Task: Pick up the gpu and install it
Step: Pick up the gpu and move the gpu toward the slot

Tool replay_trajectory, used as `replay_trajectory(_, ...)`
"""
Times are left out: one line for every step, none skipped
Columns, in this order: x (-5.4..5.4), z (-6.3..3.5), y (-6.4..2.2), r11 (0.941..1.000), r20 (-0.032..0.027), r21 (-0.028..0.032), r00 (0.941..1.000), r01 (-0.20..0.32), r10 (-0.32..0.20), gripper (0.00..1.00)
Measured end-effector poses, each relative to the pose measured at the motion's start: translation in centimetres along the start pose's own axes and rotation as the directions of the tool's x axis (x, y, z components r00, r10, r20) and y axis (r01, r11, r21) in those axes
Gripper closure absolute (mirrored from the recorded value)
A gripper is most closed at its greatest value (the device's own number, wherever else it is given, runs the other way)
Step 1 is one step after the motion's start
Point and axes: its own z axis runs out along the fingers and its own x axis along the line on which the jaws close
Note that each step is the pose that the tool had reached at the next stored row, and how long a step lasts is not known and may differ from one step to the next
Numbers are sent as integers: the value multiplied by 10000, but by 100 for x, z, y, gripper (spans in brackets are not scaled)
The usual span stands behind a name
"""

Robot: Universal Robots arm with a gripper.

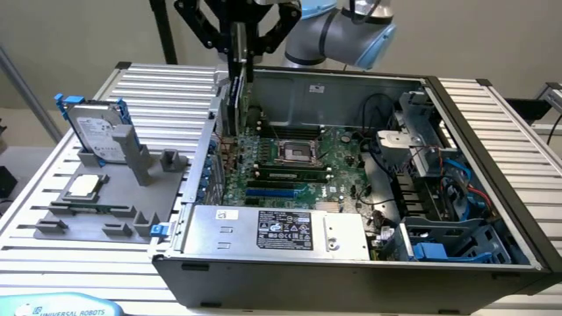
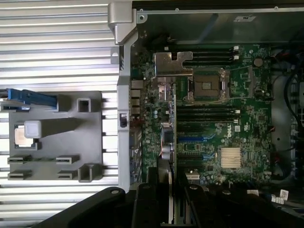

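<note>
The tool (image 1: 239,52), closed partway, clamps the gpu (image 1: 234,99) by its top edge. The card hangs upright directly below it, over the motherboard (image 1: 299,158) inside the open computer case (image 1: 351,283).

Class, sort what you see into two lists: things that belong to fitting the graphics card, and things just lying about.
Belong to the job:
- graphics card, gripped upright
- hand holding it
- open computer case
- main board inside the case

Just lying about:
- hard drive, standing in the grey holder
- processor chip, lying on that holder
</note>
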Motion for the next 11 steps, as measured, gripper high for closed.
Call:
replay_trajectory(-45, 15, 1, 10000, 0, 8, 10000, 2, -2, 73)
replay_trajectory(-90, 30, 3, 10000, 1, 21, 10000, 3, -3, 73)
replay_trajectory(-135, 44, 4, 10000, 0, 36, 10000, 7, -7, 73)
replay_trajectory(-184, 61, 5, 10000, 1, 51, 10000, 12, -12, 73)
replay_trajectory(-229, 76, 6, 10000, 2, 66, 10000, 14, -14, 73)
replay_trajectory(-274, 92, 8, 10000, 3, 80, 10000, 18, -18, 73)
replay_trajectory(-318, 108, 9, 9999, 3, 98, 10000, 25, -25, 73)
replay_trajectory(-361, 125, 10, 9999, 3, 118, 10000, 36, -36, 73)
replay_trajectory(-401, 143, 11, 9999, 3, 139, 10000, 51, -51, 73)
replay_trajectory(-436, 161, 11, 9998, 3, 159, 10000, 70, -70, 73)
replay_trajectory(-470, 179, 12, 9998, 3, 178, 10000, 90, -90, 73)
